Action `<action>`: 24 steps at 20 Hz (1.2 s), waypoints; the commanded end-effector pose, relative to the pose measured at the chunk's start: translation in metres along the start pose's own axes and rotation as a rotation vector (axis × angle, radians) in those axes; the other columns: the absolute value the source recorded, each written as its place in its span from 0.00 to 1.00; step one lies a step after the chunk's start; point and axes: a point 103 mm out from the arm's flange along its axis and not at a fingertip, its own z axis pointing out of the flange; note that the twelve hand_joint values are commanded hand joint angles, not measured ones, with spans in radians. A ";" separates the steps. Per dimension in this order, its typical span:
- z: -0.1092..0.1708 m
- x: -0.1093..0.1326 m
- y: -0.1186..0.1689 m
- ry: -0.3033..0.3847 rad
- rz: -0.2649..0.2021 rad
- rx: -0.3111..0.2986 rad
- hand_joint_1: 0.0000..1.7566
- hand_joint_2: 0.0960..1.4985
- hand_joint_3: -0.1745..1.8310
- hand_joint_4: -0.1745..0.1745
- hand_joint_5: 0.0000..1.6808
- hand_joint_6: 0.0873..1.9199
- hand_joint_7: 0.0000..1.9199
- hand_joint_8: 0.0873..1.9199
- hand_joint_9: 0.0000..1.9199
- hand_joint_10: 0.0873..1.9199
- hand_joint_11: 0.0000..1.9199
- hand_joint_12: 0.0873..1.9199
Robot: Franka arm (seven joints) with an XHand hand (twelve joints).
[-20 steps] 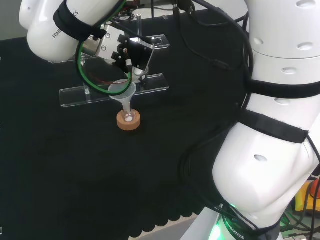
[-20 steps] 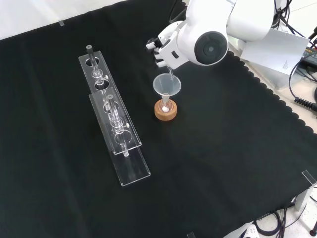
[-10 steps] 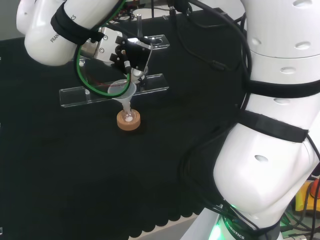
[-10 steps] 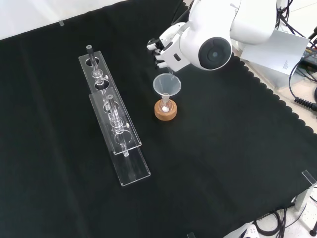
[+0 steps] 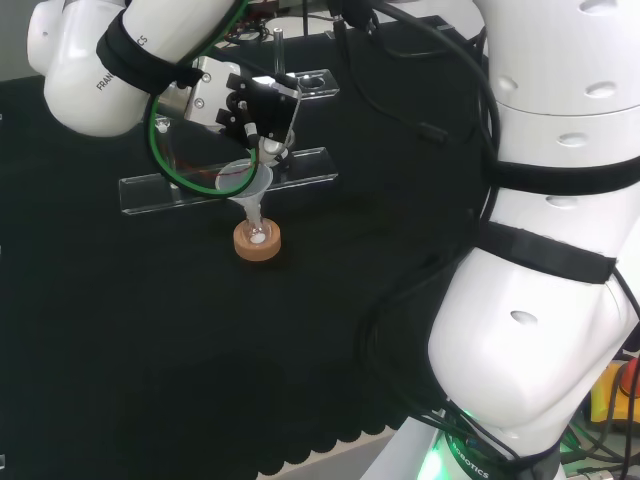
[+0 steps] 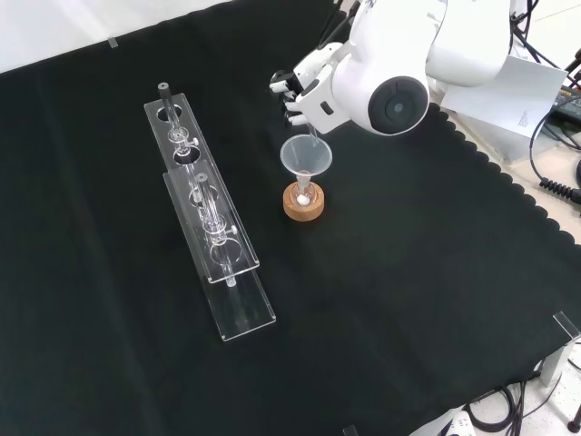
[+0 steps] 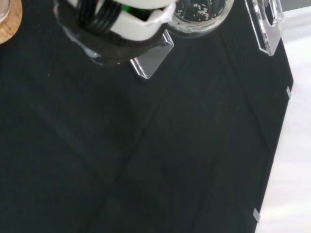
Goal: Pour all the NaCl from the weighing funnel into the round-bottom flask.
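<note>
A small round-bottom flask [image 6: 302, 193] stands on a cork ring [image 6: 303, 203] with white salt in its bottom. A clear cone funnel [image 6: 306, 155] sits in its neck; the same funnel [image 5: 250, 180] and cork ring [image 5: 257, 241] show in the head view. Just above the funnel's rim hangs the black and white hand [image 6: 296, 92], also seen as the hand [image 5: 247, 108] from behind, fingers curled on a thin clear weighing funnel [image 6: 313, 133] tipped down toward the cone. In the wrist view a clear vessel [image 7: 197, 13] with a few white grains shows beside the hand [image 7: 121, 19].
Two long clear acrylic racks [image 6: 201, 195] with glass tubes lie left of the flask in the front view; in the head view the racks [image 5: 225, 182] lie just behind it. The arm's big white link [image 6: 390, 82] hangs over the hand. The cloth's scalloped edge [image 6: 508, 182] runs at the right.
The hand has kept its place in the head view, with the arm's link swinging a little. Cone funnel, flask and cork ring have stayed put.
</note>
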 end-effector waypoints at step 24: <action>-0.004 0.003 0.004 -0.078 0.015 0.017 0.72 0.63 0.12 0.69 0.71 0.34 0.69 0.19 0.74 0.00 0.56 0.43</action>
